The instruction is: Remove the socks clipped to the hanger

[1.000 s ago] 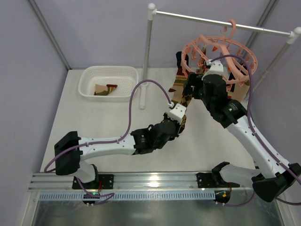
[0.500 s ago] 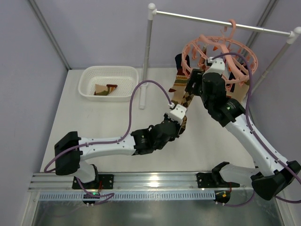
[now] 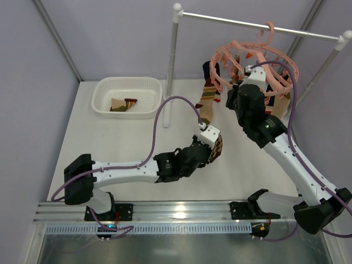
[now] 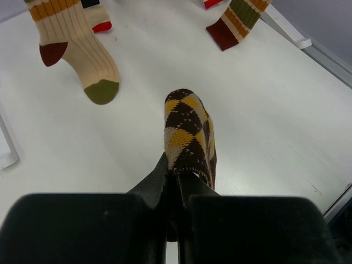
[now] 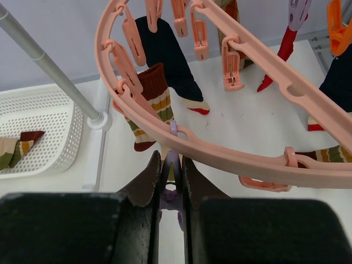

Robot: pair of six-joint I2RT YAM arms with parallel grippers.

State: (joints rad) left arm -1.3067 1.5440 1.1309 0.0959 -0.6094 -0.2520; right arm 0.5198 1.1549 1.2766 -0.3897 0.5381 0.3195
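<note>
My left gripper (image 4: pixel 177 181) is shut on a brown and yellow argyle sock (image 4: pixel 187 129). That sock stands free above the table, attached to nothing, and shows in the top view as the argyle sock (image 3: pixel 216 147) at the left gripper (image 3: pixel 212 144). The salmon-pink hanger (image 3: pixel 256 59) hangs from the rail. My right gripper (image 5: pixel 171 164) is shut on a lilac clip peg (image 5: pixel 172 160) just under the hanger ring (image 5: pixel 247 159). A striped sock (image 5: pixel 155 103) and a dark navy sock (image 5: pixel 165 55) hang clipped to the ring. A cream sock (image 4: pixel 82 49) dangles ahead of the left gripper.
A white basket (image 3: pixel 104 91) at the back left holds socks (image 3: pixel 124 104). The white rail stand's post (image 3: pixel 171 66) rises between the basket and the hanger. More socks hang at the ring's far side (image 5: pixel 280 55).
The right gripper closed on the lilac clip peg. The argyle sock came off the hanger, and the left gripper stayed nearly still with it.
</note>
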